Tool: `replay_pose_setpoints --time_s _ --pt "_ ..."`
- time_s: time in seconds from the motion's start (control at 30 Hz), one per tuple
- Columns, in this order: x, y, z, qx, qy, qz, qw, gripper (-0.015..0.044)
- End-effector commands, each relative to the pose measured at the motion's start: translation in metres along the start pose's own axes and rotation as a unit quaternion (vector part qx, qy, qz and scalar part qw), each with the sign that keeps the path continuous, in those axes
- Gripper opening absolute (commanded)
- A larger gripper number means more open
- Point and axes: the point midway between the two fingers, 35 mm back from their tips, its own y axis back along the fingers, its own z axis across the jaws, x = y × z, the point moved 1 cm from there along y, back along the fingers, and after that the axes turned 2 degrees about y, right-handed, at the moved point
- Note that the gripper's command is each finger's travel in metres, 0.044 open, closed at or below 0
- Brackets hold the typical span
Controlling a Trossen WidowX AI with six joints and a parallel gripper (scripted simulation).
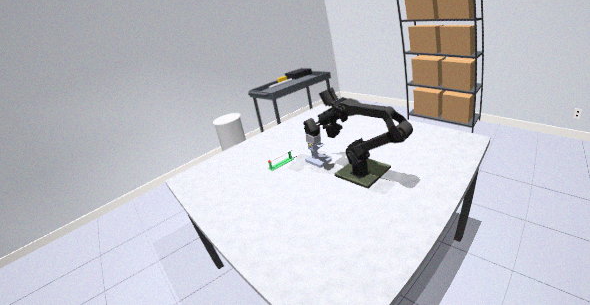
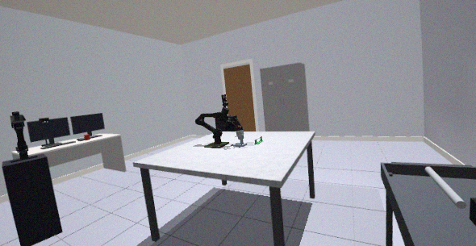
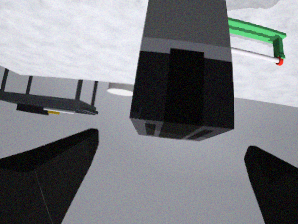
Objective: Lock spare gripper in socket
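My gripper (image 3: 174, 145) (image 1: 320, 122) is open and empty, close to the upper part of the spare gripper. The spare gripper (image 1: 313, 139) (image 2: 240, 135) (image 3: 182, 75), grey with a black end, stands upright over the mount's pale blue-grey base (image 1: 314, 161). In the wrist view its black end lies between and beyond my fingertips; I cannot tell whether anything touches. How deep its spigot sits in the socket is too small to tell. The lock pin (image 1: 280, 156) (image 3: 256, 55), thin and pale with a red end, lies across the posts of the green rack (image 1: 283, 164) (image 2: 258, 141) (image 3: 257, 31).
The arm's dark green base plate (image 1: 369, 175) is on the white table (image 1: 310, 223) (image 2: 202, 161), beside the mount. The green rack is on the mount's other side. Beyond the table are a dark side bench (image 1: 280, 90), a white bin (image 1: 230, 132) and shelving with boxes (image 1: 442, 53).
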Motion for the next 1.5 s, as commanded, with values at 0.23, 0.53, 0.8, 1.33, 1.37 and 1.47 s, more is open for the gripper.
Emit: replay_pose_setpoints --time_s 0.23,0.53,0.8,1.33,1.37,1.47 --pt "0.016 0.011 0.0 0.0 0.0 -0.001 1.0 0.044" --pt "0.033 0.022 0.001 0.0 0.0 0.001 1.0 0.044" --pt "0.05 0.033 0.002 0.0 0.0 0.004 1.0 0.044" --pt "0.041 0.05 -0.073 0.126 0.104 0.018 0.986 0.018" --pt "0.041 0.053 -0.08 0.139 0.115 0.021 0.983 0.018" --pt "0.037 0.064 -0.099 0.176 0.144 0.028 0.973 0.018"
